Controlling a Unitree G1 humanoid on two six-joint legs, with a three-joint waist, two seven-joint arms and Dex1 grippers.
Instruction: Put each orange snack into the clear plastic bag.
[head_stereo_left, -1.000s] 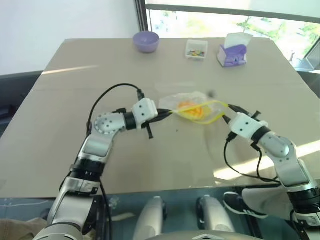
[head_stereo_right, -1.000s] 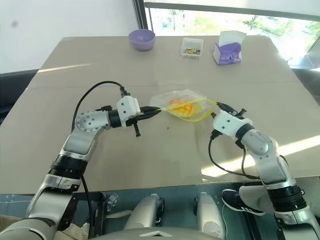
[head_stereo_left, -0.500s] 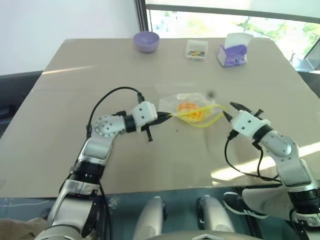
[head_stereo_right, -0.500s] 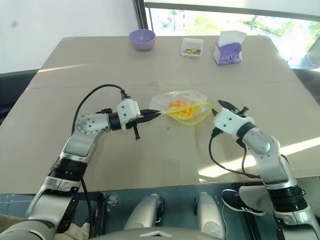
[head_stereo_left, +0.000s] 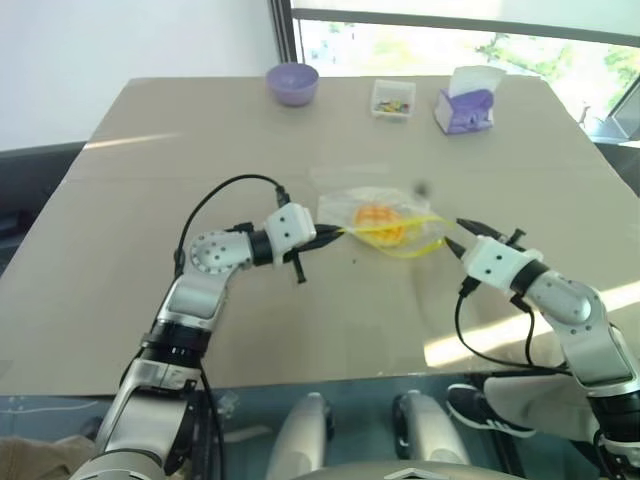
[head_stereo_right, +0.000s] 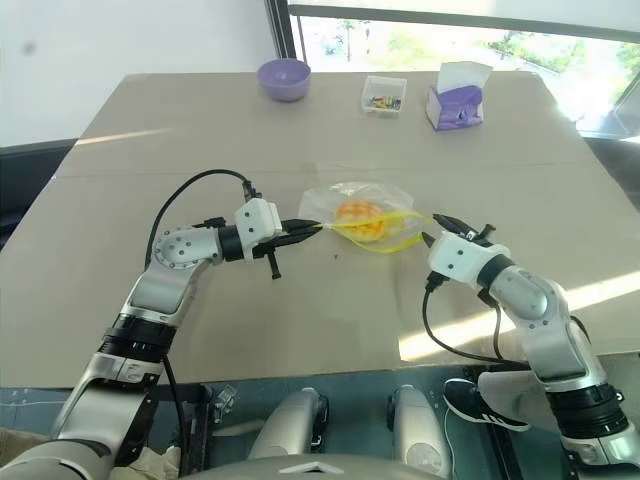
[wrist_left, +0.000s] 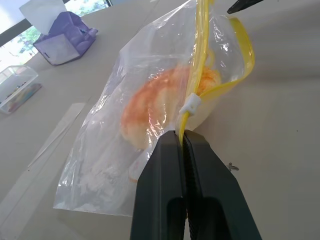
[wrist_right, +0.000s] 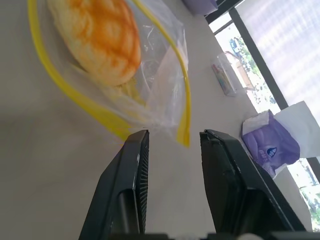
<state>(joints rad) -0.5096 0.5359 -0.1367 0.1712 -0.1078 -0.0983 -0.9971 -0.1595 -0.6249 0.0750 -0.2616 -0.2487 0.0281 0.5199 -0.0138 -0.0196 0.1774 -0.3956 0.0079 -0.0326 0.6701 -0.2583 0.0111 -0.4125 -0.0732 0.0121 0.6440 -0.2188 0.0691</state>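
The clear plastic bag (head_stereo_left: 385, 205) lies in the middle of the table with its yellow-edged mouth turned toward the near edge. One orange snack (head_stereo_left: 377, 217) sits inside it, and its criss-cross top is plain in the right wrist view (wrist_right: 102, 40). My left gripper (head_stereo_left: 335, 234) is shut on the bag's yellow strip (wrist_left: 192, 100) near the white slider. My right gripper (head_stereo_left: 455, 232) stands open just off the bag's mouth, with nothing between its fingers (wrist_right: 140, 165).
At the far edge of the table stand a purple bowl (head_stereo_left: 292, 82), a small clear box of coloured bits (head_stereo_left: 393, 98) and a purple-and-white tissue box (head_stereo_left: 465, 103). Bare tabletop lies around the bag and toward the near edge.
My right gripper has edged slightly back from the bag's mouth, still open. The left gripper keeps its hold and the bag stays put.
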